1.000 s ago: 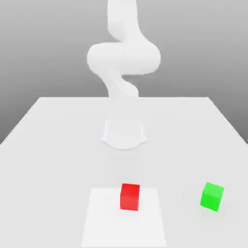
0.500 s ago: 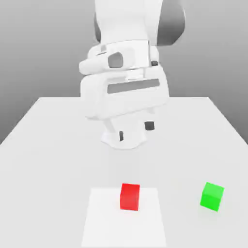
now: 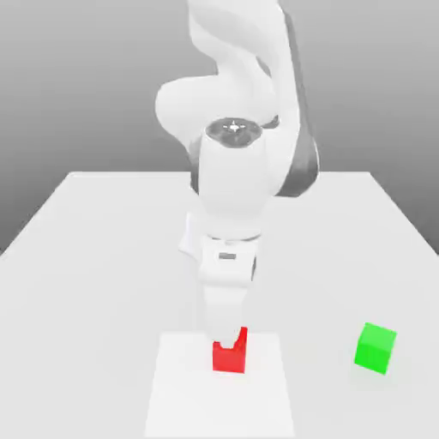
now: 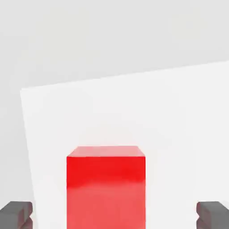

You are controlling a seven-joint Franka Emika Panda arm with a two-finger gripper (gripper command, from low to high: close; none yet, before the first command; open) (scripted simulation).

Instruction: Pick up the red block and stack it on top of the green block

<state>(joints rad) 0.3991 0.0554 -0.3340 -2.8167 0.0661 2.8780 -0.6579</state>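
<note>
Paper-white square (image 3: 182, 390) lies flat on the pale bench (image 3: 77, 317), at the exterior view's front centre, with the red block (image 3: 230, 358) resting on it. The jaws (image 4: 114, 215) are over the block, spread wide — one to either side in the hand view, with gaps between. Well apart, off the square to the exterior view's right — the green block (image 3: 375, 349), directly on the bench.

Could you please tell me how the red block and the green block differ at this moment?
The red block is bright red; the green block is bright green. The red block sits on the white square, while the green block lies off it. The red block is between the open gripper's fingers; the green block has no gripper around it. Both are plain cubes.
</note>
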